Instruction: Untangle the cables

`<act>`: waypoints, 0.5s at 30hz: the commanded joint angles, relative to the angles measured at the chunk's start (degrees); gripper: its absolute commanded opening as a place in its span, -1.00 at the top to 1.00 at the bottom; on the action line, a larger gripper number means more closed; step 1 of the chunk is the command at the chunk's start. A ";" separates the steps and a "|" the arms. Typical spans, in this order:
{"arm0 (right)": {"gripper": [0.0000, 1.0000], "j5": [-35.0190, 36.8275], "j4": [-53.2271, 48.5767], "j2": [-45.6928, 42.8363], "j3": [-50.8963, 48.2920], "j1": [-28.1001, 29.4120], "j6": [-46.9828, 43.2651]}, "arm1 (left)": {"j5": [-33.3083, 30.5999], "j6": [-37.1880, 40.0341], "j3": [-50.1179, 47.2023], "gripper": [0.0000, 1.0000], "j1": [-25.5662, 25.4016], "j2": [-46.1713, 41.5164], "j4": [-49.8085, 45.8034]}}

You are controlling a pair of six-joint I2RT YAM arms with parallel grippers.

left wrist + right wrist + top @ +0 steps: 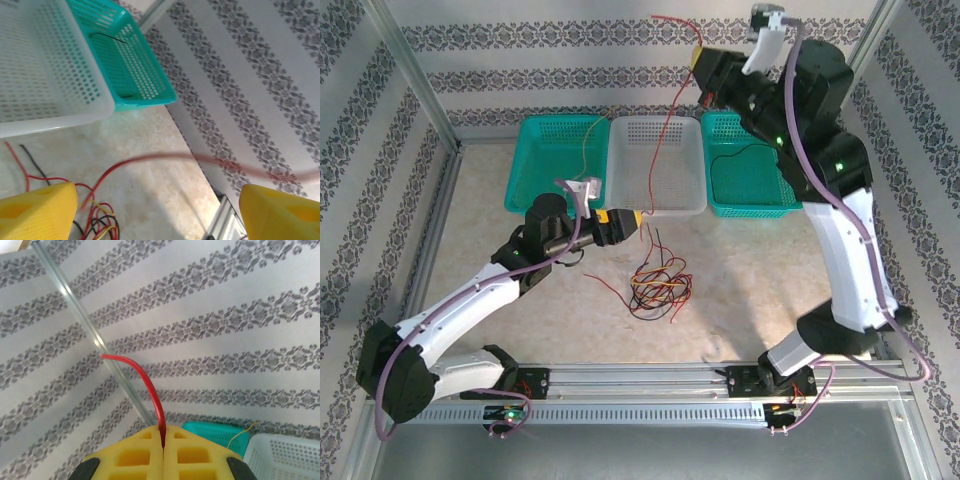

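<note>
A tangle of red, yellow and black cables (658,285) lies on the table in front of the baskets. One red cable (665,140), free of the tangle, hangs over the white basket (655,195) from my right gripper (698,62), which is raised high near the back wall. In the right wrist view that gripper (163,440) is shut on the red cable (147,382), whose upper end curls up past the pads. My left gripper (636,225) hovers just left of the tangle. Its yellow fingers (37,210) stand wide apart, with the blurred red cable (165,157) crossing ahead of the gap and the tangle (100,222) below.
Three baskets line the back: a teal one (535,165) with a yellow cable (588,140), the white one in the middle, and another teal one (760,205) holding a black cable (735,153). Patterned walls and an aluminium frame (415,75) enclose the table.
</note>
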 commanded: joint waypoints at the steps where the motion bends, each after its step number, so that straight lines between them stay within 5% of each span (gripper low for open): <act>1: 1.00 -4.06 -3.96 6.48 7.59 -2.72 2.14 | -11.77 0.89 -0.88 -0.69 -0.76 -3.28 -9.69; 6: 1.00 -5.47 -9.69 18.30 20.66 -6.94 3.06 | -22.31 -0.10 -1.01 -0.72 -0.37 -5.27 -20.32; 15: 1.00 -10.49 -7.96 29.60 21.88 -13.51 6.25 | -19.58 -0.90 -2.58 -0.63 -0.14 -6.10 -22.27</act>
